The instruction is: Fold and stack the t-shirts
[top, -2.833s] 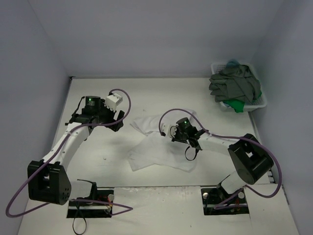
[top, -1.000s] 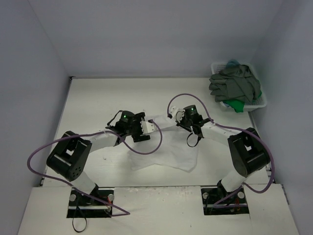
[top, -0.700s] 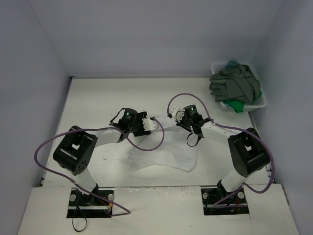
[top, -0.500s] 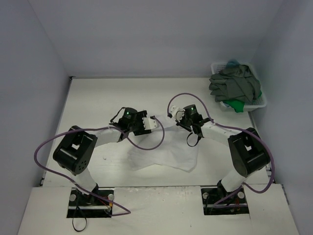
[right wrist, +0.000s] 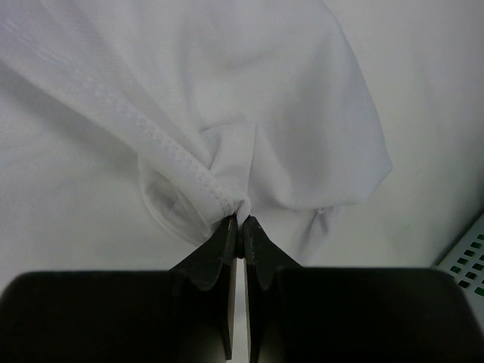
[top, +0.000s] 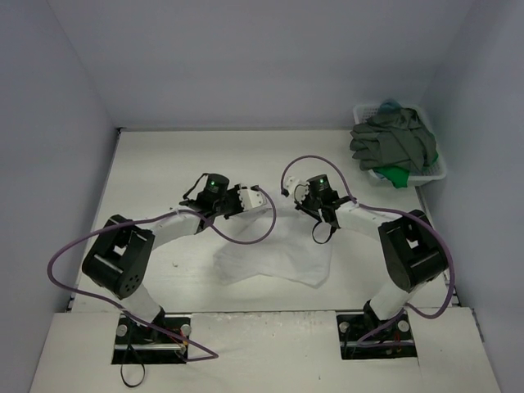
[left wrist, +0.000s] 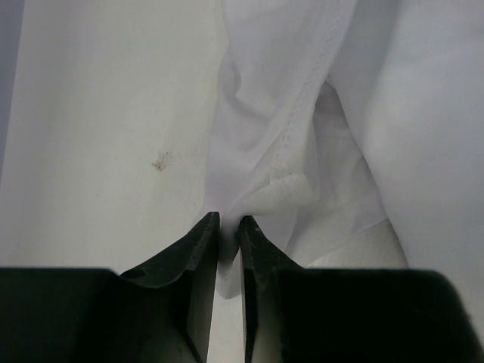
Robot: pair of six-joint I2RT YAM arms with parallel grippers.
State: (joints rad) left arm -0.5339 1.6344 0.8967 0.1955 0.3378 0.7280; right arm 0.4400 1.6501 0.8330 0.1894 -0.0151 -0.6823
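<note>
A white t-shirt lies crumpled at the middle of the table. My left gripper is at its far left edge, shut on a fold of the white cloth. My right gripper is a little to the right of it, shut on a stitched hem of the same shirt. A dark grey t-shirt is heaped in the basket at the back right, with a bright green t-shirt under it and a bit of a teal-blue one behind.
The white lattice basket stands against the right wall; its corner shows in the right wrist view. Purple cables loop from both arms over the table. Grey walls close in the left, back and right sides.
My left arm swung in from the left to the shirt's far edge and its jaws closed on the cloth. The right gripper, holding the hem, has stayed put over the last second.
</note>
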